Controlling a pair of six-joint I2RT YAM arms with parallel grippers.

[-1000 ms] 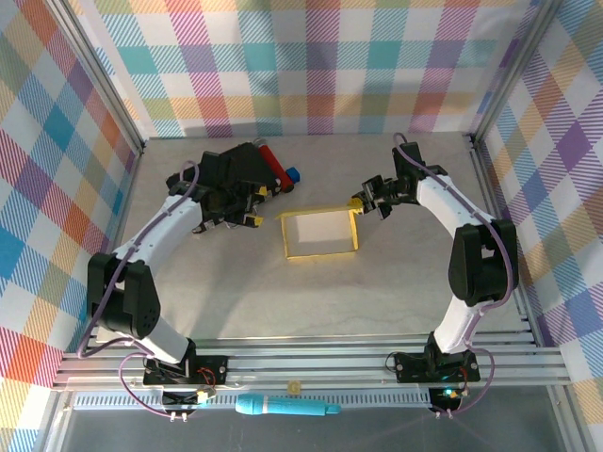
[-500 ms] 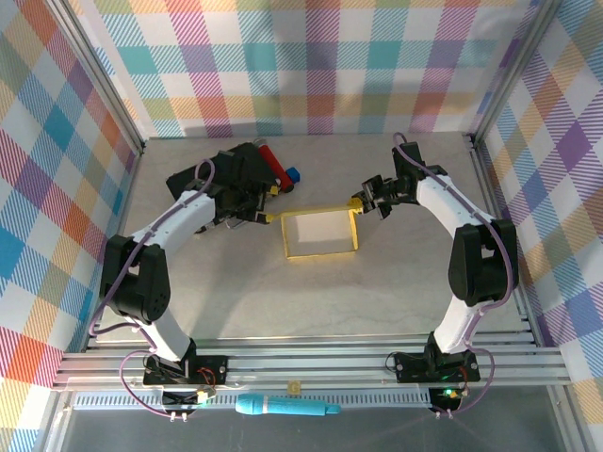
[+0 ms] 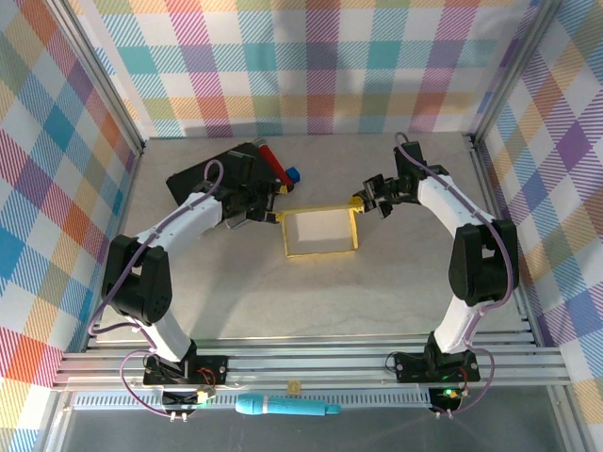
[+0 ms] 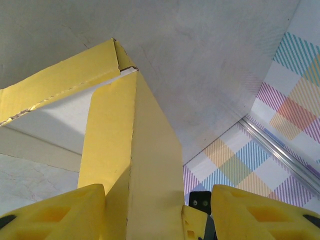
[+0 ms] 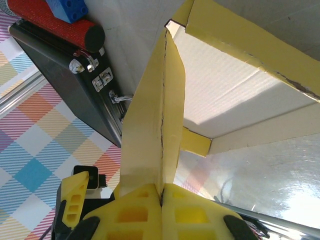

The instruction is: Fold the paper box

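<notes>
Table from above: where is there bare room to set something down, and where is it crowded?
Free: the wide stretch between the paper box and the near rail; the strip beyond it too. Crowded: far left, around the black case and red roller.

Bright, even light is falling from above the paper box, leaving soft shadows inside it. In the right wrist view, glare is washing out the table just beside the box.

Left jaws apart, right jaws together.
</notes>
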